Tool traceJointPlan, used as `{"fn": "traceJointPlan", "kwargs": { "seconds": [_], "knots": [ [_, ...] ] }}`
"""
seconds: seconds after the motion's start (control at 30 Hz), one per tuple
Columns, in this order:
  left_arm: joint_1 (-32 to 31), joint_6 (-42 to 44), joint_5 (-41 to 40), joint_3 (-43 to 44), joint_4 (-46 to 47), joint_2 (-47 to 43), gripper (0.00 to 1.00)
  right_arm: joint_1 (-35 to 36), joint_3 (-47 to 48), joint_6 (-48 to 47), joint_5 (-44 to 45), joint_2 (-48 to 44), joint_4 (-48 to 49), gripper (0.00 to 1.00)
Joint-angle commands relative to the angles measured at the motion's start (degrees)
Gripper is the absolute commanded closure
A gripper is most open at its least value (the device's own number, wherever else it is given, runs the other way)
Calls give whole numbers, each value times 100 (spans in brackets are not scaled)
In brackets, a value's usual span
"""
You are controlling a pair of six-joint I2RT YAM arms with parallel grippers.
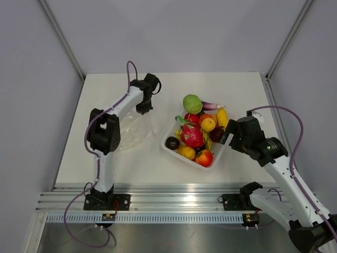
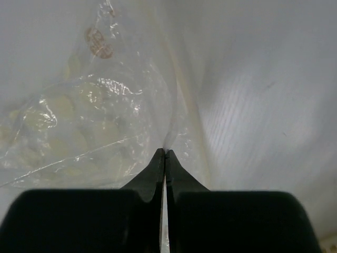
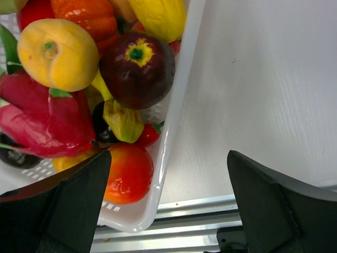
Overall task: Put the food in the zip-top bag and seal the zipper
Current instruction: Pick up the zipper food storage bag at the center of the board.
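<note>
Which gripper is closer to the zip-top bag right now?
Left. The left gripper is closed right at the edge of the zip-top bag, apparently pinching it. The right gripper hangs open over the right rim of the white tray, away from the bag.

Table (image 1: 131, 168): white, matte.
Bag (image 1: 134, 132): clear, crinkled, lying flat on the left half.
Tray (image 1: 167, 149): white, right of centre, apart from the bag, heaped with toy fruit (image 1: 192, 135).
</note>
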Motion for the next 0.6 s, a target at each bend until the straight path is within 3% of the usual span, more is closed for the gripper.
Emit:
{"fn": "traceJointPlan", "kwargs": {
  "seconds": [0.0, 0.17, 0.4, 0.57],
  "knots": [
    [26, 461, 845, -383, 469, -1206, 100, 36, 432, 133, -433, 29, 82, 1],
    [26, 689, 1829, -990, 715, -2270, 100, 44, 705, 28, -1453, 178, 766, 1],
    [17, 672, 2866, -1833, 1181, -3211, 100, 315, 1486, 150, -2727, 1292, 1620, 1],
    [17, 611, 3508, -1966, 1383, -3449, 100, 1098, 2426, 186, -2475, 2409, 1700, 0]
  ]
}}
